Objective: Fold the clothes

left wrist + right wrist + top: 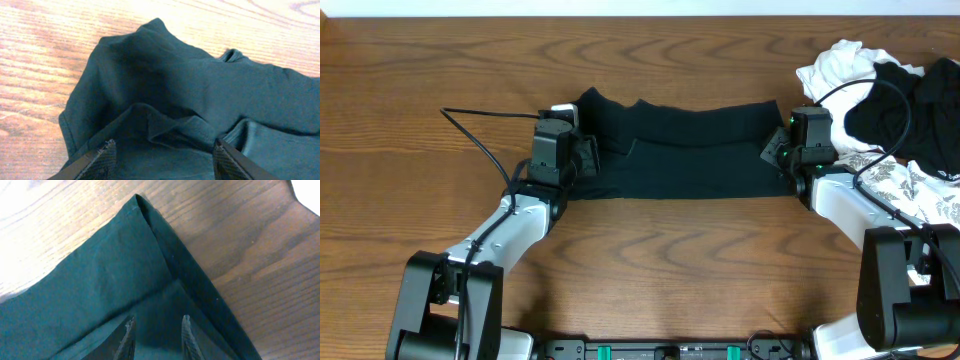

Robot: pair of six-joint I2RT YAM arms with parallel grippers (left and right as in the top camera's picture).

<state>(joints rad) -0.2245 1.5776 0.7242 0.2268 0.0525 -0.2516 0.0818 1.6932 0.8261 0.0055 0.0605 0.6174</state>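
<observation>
Mid-table, the dark green garment (680, 150) lies flat as a wide band running left to right, with a layer already folded over itself. First fold looks done; it probably still needs folding in from the ends to get compact.

Pile of unfolded clothes (900, 100) at the far right corner is white, black and patterned pieces, all heaped. So the task is early: one item partway, the rest untouched.

Left gripper (582, 152) sits at the band's left end, right gripper (778, 152) at its right end.

View differences:
- Overhead gives the layout and the pile, but can't resolve the jaws.
- Left wrist shows its fingers (102, 161) wide apart, nothing held. Cloth under them is rumpled, with a hem ridge bunched between the tips.
- Right wrist shows a clean folded corner on the wooden table (260, 255), edges offset. Its fingers (128, 339) stand a narrow gap apart over the upper layer; can't tell if they pinch cloth.

Left end looks messier than the right.
</observation>
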